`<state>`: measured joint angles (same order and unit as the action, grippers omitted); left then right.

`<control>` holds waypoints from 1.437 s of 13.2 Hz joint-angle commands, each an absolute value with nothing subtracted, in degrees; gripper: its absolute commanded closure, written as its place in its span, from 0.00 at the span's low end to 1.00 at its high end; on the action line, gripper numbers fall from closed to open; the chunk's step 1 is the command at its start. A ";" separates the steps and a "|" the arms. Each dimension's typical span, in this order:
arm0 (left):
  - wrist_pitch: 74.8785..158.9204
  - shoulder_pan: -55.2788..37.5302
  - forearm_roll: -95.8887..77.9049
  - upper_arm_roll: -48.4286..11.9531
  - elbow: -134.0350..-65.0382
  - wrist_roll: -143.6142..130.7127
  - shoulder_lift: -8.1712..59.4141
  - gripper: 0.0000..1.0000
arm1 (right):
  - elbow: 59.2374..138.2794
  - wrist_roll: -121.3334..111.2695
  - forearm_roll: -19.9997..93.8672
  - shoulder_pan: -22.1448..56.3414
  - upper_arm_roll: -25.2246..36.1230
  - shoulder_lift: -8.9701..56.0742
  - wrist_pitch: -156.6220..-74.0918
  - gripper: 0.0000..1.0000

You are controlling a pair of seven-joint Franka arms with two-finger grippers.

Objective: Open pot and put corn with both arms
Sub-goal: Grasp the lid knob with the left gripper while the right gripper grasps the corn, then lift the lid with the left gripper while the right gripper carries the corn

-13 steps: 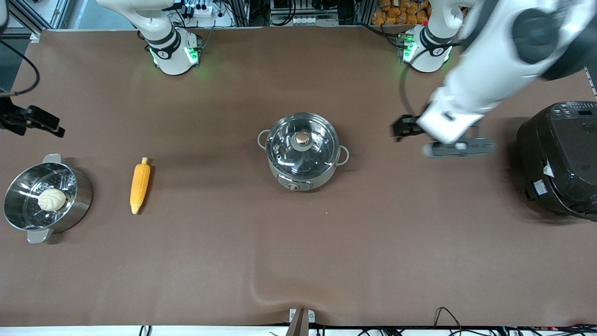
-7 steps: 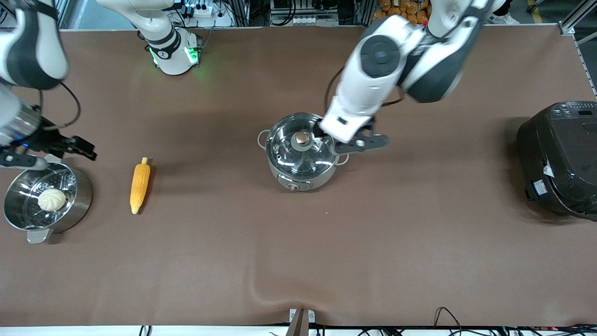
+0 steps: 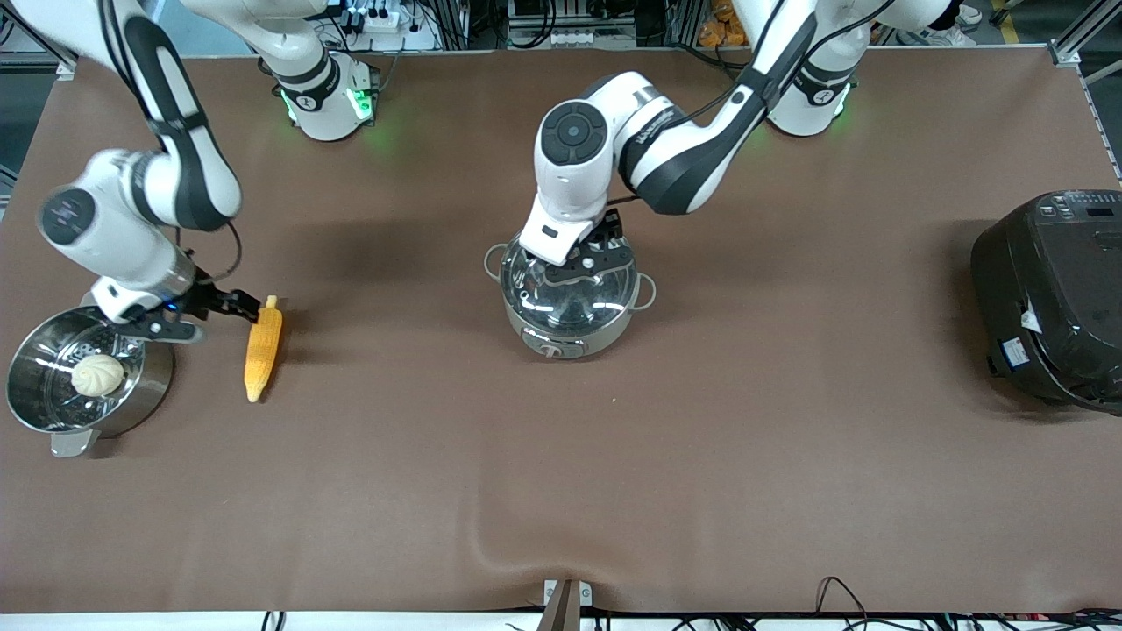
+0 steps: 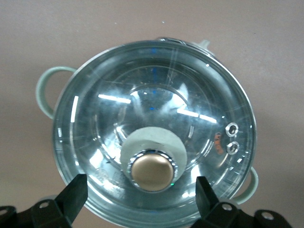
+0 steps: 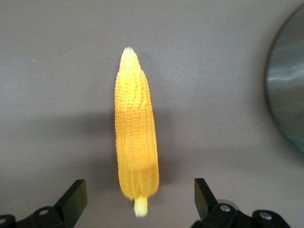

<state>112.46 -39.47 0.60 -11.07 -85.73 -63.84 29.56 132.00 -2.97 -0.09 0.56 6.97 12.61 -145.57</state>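
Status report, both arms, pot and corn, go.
Left gripper open over the lid knob; lid still on the pot. Right gripper open at the corn stub end. Nothing in the way.

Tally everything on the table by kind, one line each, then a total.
Cooking vessels: 3 (pot, steamer pot, rice cooker)
Lids: 1 (glass lid)
Food items: 2 (corn, bun)
Total: 6

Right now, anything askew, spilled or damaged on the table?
Nothing stands out. The pot sits upright with its glass lid seated square, and the left pincer is open over the knob. The corn lies flat and whole, and the right pincer is open over its stub end. No spills show.
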 commanded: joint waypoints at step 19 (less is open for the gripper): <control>116.10 -39.64 3.52 -10.46 -89.21 -68.64 27.78 1.00 | 114.65 -6.33 0.35 4.21 6.68 12.22 -124.34 1.00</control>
